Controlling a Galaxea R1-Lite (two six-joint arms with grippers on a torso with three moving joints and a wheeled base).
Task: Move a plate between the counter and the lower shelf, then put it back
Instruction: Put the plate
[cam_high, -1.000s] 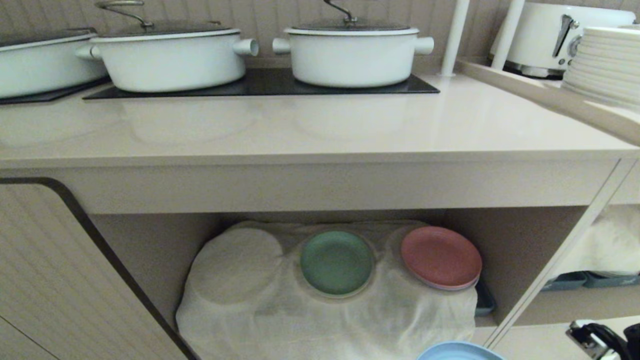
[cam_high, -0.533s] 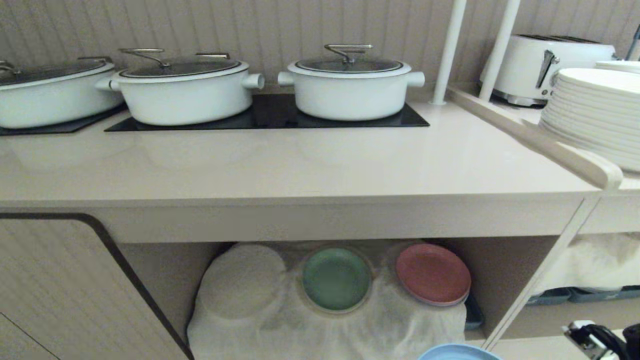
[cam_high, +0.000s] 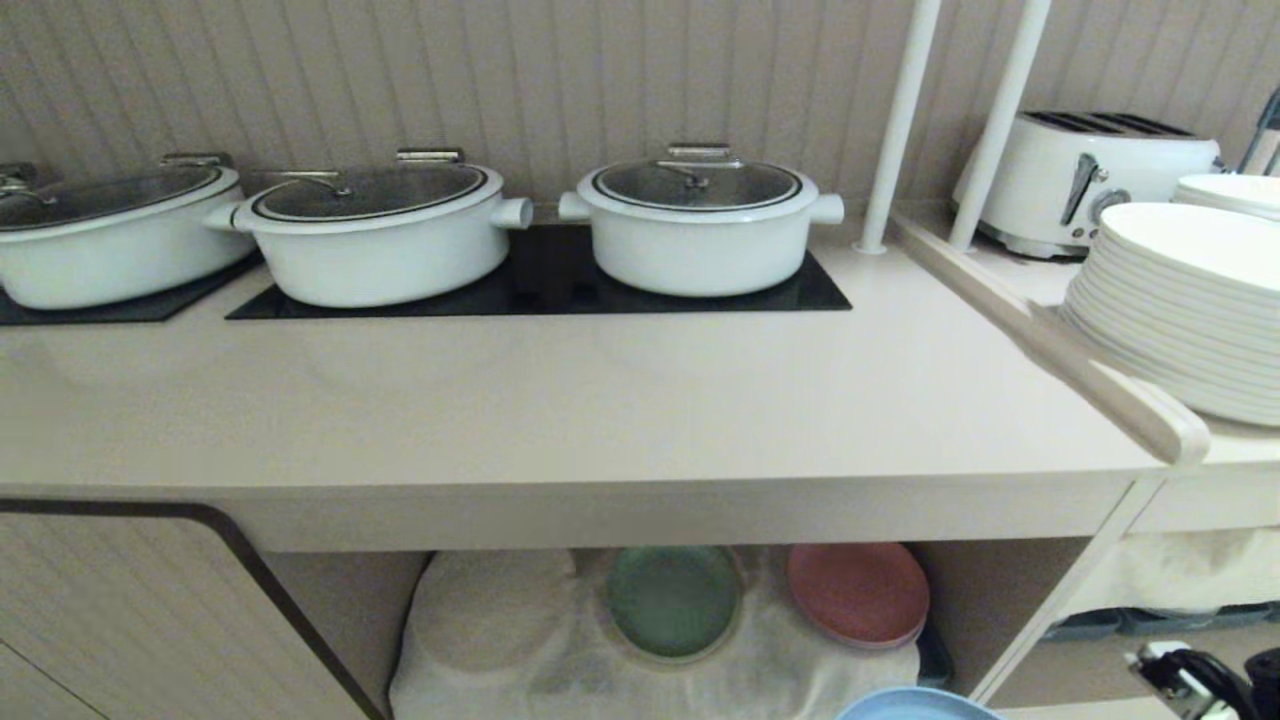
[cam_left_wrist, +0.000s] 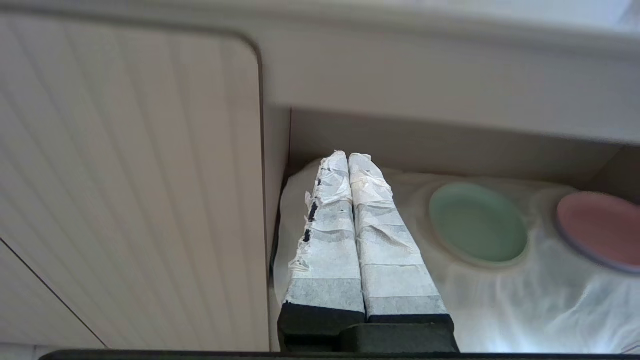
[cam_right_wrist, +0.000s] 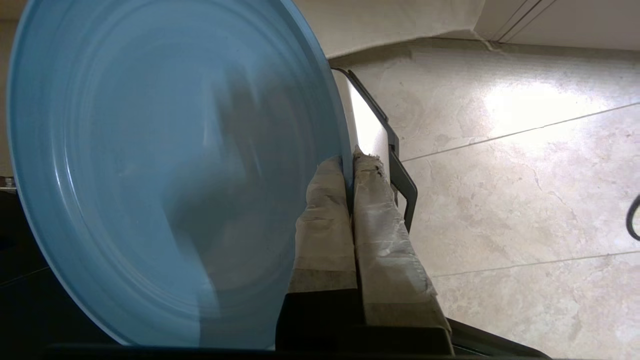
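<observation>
- The plate (cam_right_wrist: 150, 165) is round and light blue with a low rim. The right gripper (cam_right_wrist: 348, 159) pinches its edge, in front of and below the counter.
- The counter (cam_high: 560, 400) is long, smooth and beige.
- The shelf (cam_high: 500, 640) below has a white cloth.

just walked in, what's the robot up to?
The right gripper is shut on the rim of the light-blue plate, carrying it in front of the counter. A green plate and a pink plate sit on the lower shelf. The left gripper is shut and idle.
</observation>
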